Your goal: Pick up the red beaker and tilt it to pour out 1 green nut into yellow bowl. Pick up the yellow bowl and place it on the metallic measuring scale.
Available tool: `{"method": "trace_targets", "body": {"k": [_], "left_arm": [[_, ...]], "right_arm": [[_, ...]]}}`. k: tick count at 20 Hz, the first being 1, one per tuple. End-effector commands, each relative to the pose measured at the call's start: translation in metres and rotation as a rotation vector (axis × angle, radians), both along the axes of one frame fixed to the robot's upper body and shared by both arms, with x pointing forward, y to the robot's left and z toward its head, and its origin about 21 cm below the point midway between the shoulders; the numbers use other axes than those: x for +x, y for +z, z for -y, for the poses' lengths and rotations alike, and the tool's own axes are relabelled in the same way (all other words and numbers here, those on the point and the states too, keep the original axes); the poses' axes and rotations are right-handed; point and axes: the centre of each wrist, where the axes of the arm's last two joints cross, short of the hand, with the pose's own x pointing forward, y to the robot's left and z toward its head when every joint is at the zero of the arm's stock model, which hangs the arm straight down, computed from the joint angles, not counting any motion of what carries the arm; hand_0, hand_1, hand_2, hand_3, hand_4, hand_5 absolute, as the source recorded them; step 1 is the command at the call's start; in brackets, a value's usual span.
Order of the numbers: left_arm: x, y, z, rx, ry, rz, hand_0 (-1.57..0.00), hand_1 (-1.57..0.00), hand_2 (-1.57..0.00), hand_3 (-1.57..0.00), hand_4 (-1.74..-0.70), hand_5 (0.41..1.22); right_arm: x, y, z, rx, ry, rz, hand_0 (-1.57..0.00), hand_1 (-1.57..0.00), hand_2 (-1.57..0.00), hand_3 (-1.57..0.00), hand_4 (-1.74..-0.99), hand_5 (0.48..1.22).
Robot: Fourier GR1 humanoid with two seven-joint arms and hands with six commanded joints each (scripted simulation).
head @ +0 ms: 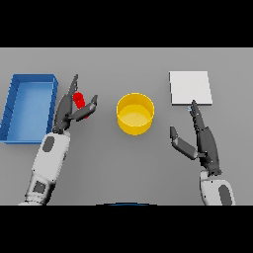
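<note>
Flat grey table point(123, 173) fills the whole frame, plain matte surface, no walls or room visible beyond it, no edge of the tabletop seen. Blue bin point(28, 107) sits at the left side of the frame, rectangular, open top, raised walls, inside looks bare blue. Just right of it, left hand point(69, 111) reaches up from lower left, white and grey forearm behind it. Red beaker point(80, 104) sits between that hand's fingers and thumb, mostly hidden, only red patches show above and beside the thumb; long fingers point up toward the frame top on the beaker's left, thumb angles across its right side, so the hand looks still open around it. Cannot tell what is inside the beaker. Yellow bowl point(135, 114) stands at center frame, upright, round, well apart from the beaker and both hands; inside looks plain yellow. Scale point(190, 88) is a pale flat square at upper right, lying flat on the table, nothing on it. Right hand point(205, 141) comes in from lower right, fingers straight and held together pointing up, fingertips just below the scale's lower edge, thumb spread out to the left, holding nothing.
</note>
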Motion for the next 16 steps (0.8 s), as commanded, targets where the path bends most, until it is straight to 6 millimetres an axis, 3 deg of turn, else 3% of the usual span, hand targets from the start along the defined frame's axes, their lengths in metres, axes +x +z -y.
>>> {"method": "trace_targets", "body": {"k": [1,4,5,6,8,10,13,16], "left_arm": [[0.002,0.000,0.001,0.002,0.002,0.007,0.00,0.00,0.00,0.00,-1.26,0.680],[0.008,-0.001,0.005,-0.008,0.008,0.040,0.00,-0.02,-0.04,0.00,-1.30,0.715],[0.009,-0.002,0.007,-0.013,0.020,0.049,-0.09,-0.14,-0.15,-0.05,-1.32,0.741],[0.009,-0.005,0.010,-0.021,0.034,0.046,-0.32,-0.36,-0.36,-0.22,-1.35,0.770],[0.012,-0.006,0.018,-0.027,0.040,0.054,-0.77,-0.80,-0.79,-0.58,-1.48,0.933],[0.011,-0.009,0.020,-0.033,0.020,0.101,-1.06,-1.08,-1.07,-0.89,-1.57,1.036],[0.012,-0.010,0.019,-0.057,0.023,0.110,-1.31,-1.32,-1.32,-1.20,-1.61,1.119],[0.016,-0.005,0.019,-0.042,0.042,0.125,-1.44,-1.44,-1.44,-1.38,-1.67,1.128]], "right_arm": [[-0.003,0.001,-0.003,0.002,0.009,0.017,0.00,0.00,0.00,0.00,-1.262,0.691],[-0.001,0.003,-0.003,-0.003,0.000,0.019,0.00,0.00,0.00,0.00,-1.259,0.691],[-0.003,0.000,-0.001,-0.008,-0.010,0.007,0.00,0.00,0.00,0.00,-1.255,0.691],[-0.001,0.003,-0.002,-0.011,-0.012,0.019,0.00,0.00,0.00,0.00,-1.252,0.690],[-0.003,0.002,0.001,-0.019,-0.007,0.024,0.00,0.00,0.00,0.00,-1.245,0.692],[-0.003,0.002,0.002,-0.015,-0.003,0.022,0.00,0.00,0.00,0.00,-1.240,0.693],[0.000,0.001,-0.002,0.001,-0.006,0.021,0.00,0.00,0.00,0.00,-1.232,0.685],[0.005,0.002,-0.005,-0.020,-0.006,0.017,0.00,0.00,0.00,0.00,-1.196,0.673]]}}
